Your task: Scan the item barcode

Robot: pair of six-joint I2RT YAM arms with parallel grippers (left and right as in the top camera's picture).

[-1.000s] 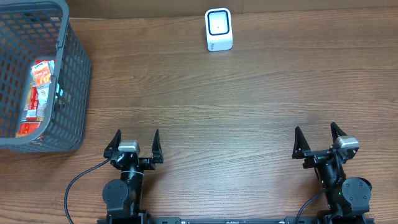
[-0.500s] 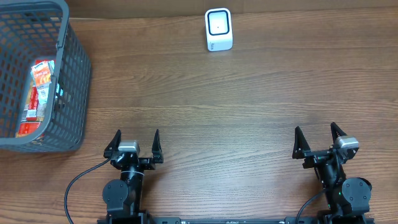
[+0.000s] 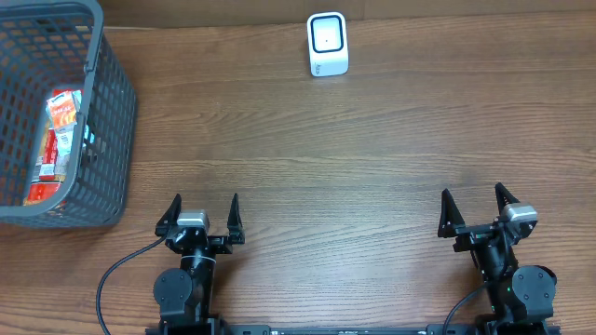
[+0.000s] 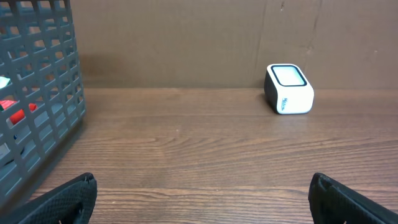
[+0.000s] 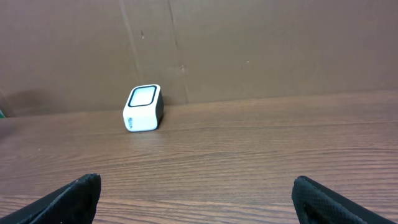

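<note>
A red and white packaged item (image 3: 58,140) lies inside the grey mesh basket (image 3: 110,112) at the far left; through the basket's wall the left wrist view shows red pieces of that item (image 4: 17,114). The white barcode scanner (image 3: 328,45) with its dark-rimmed window stands at the table's far edge, and both wrist views catch the scanner (image 4: 289,89) (image 5: 143,108). My left gripper (image 3: 201,211) rests open near the front edge, with nothing between its fingers. My right gripper (image 3: 476,206) is open too, at the front right, far from the item.
A brown cardboard wall (image 4: 186,37) stands behind the wooden table (image 3: 326,158). A black cable (image 3: 121,270) curls by the left arm's base.
</note>
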